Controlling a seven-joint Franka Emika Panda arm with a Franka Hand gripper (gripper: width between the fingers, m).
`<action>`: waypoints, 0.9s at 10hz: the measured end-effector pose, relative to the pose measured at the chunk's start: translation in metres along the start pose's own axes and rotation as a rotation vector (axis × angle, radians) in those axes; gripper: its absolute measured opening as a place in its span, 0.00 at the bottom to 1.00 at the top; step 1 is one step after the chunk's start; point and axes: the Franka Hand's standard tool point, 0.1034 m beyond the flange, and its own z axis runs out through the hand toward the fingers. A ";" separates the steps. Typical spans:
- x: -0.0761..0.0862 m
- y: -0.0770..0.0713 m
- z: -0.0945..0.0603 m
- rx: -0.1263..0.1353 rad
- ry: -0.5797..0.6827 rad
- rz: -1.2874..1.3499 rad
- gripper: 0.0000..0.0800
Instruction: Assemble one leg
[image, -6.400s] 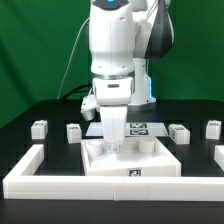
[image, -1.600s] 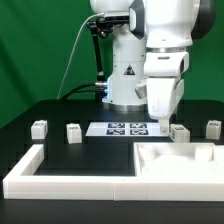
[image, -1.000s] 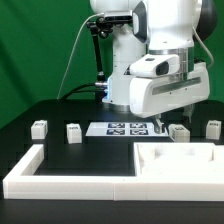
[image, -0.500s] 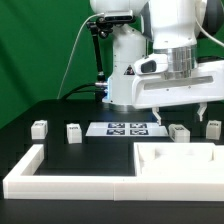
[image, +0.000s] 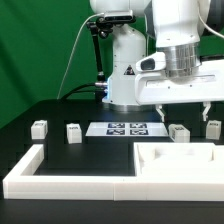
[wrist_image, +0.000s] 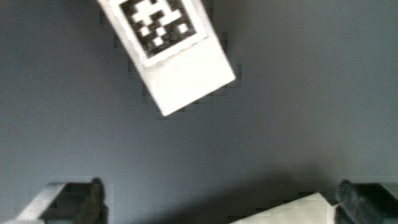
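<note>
Leg (image: 179, 132): small white stubby block, black-and-white tag on face. Four, in a row across mid-frame on worktop (image: 95, 150). Gripper (image: 183, 113): one, spread wide, empty.

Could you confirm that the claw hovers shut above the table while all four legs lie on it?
Not quite: the claw is open, not shut, with nothing in it, as the exterior view shows. It does hover above the table, where all four legs lie.

On the black table (image: 100, 148) we see four legs (image: 39, 128) in a row, the marker board (image: 127, 127) between the inner two, and nearer us a white rimmed tray part (image: 150, 151) touching, it seems, an L-shaped wall (image: 60, 180).
</note>
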 end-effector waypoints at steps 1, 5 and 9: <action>-0.014 -0.009 0.003 -0.002 -0.010 -0.021 0.81; -0.040 -0.030 0.006 0.006 -0.021 -0.078 0.81; -0.044 -0.023 0.007 -0.050 -0.331 -0.103 0.81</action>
